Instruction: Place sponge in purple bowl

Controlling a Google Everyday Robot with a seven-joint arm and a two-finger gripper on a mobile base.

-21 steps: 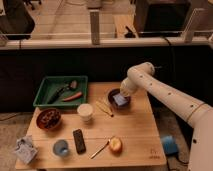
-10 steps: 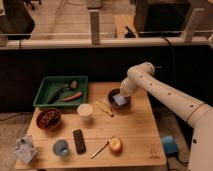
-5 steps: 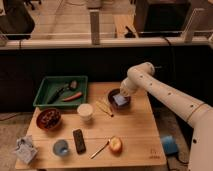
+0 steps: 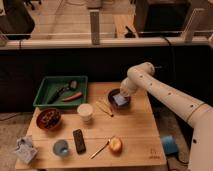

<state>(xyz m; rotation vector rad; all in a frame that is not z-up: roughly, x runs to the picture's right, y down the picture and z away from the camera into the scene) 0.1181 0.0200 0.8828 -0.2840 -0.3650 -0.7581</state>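
Note:
The small dark purple bowl (image 4: 119,98) stands at the far right of the wooden table (image 4: 135,135). A pale blue sponge (image 4: 119,100) lies inside it. My gripper (image 4: 121,92) is at the end of the white arm, right over the bowl's far rim and directly above the sponge. The arm comes in from the right and hides the bowl's back edge.
A green tray (image 4: 47,91) with utensils sits at the back left. A white cup (image 4: 85,112), a reddish-brown bowl (image 4: 49,119), a black remote (image 4: 79,141), a light-blue cup (image 4: 61,148), an apple (image 4: 115,145) and a crumpled bag (image 4: 25,149) are on the table. A bright blue block (image 4: 168,145) lies off its right edge.

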